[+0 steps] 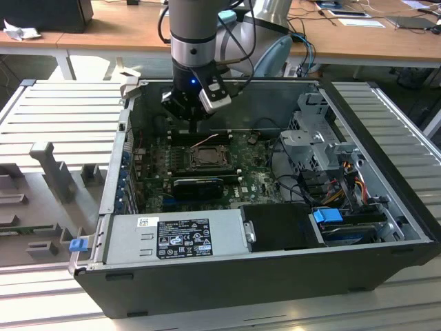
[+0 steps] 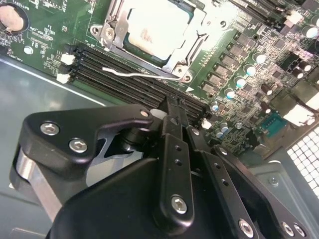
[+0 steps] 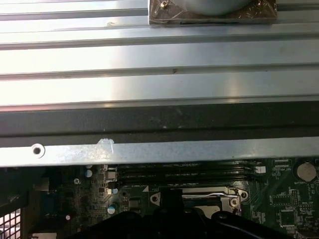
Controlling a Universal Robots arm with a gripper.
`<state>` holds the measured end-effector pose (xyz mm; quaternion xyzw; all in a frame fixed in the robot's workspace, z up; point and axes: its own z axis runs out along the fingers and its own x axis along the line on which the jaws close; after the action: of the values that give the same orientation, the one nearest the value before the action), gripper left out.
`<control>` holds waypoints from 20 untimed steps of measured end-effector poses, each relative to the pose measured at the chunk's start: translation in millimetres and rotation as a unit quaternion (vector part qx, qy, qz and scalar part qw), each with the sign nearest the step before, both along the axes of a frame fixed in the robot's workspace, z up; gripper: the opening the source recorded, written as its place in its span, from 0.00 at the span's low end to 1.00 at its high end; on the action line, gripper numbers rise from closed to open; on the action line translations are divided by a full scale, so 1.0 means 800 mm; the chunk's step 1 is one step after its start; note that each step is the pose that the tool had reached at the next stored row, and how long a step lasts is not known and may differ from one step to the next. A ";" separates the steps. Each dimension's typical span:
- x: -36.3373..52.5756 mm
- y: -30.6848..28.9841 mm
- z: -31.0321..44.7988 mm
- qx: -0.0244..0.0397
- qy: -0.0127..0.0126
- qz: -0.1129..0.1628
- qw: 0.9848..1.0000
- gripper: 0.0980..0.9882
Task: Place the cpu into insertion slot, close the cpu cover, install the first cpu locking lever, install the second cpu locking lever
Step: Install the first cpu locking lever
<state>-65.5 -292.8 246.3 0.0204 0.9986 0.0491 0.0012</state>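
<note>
- The cpu (image 2: 154, 27) lies flat and face up in the insertion slot (image 1: 192, 158), on the green motherboard (image 2: 45, 37) inside the open computer case (image 1: 227, 283).
- Being square, the cpu has no long axis. Its edges run in line with the slot's frame and with the black memory slots (image 2: 119, 82) beside it.
- The cpu cover (image 2: 139, 50) is down over the chip. Its metal frame rims the pale top, which shows through the central window.
- A thin silver locking lever (image 2: 144, 75) slants up along the socket's edge, between the cover and the memory slots. Its long axis runs at a slant to those slots, and its hooked end points away from the gripper's tip.
- That lever is not latched.
- The gripper (image 2: 174, 105) points down into the case, and its two black fingers look pressed together with nothing between them.
- In the second wrist view its tip sits over the memory slots, near the lever's straight end. Contact cannot be judged.
- In the exterior view the gripper (image 1: 195, 124) hangs just behind the socket, with the grey power supply (image 1: 179, 234) well apart at the case's near wall.
</note>
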 end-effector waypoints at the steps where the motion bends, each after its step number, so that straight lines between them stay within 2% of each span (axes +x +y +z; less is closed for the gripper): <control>1: 0.000 0.0000 -0.0002 0.000 0.000 0.000 1.000 0.01; 15: 0.001 -0.0021 -0.0036 0.000 0.000 0.000 1.000 0.01; 20: 0.005 -0.0022 -0.0067 0.000 0.000 0.000 1.000 0.01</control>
<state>-61.2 -294.6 241.0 0.0201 0.9986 0.0496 0.0016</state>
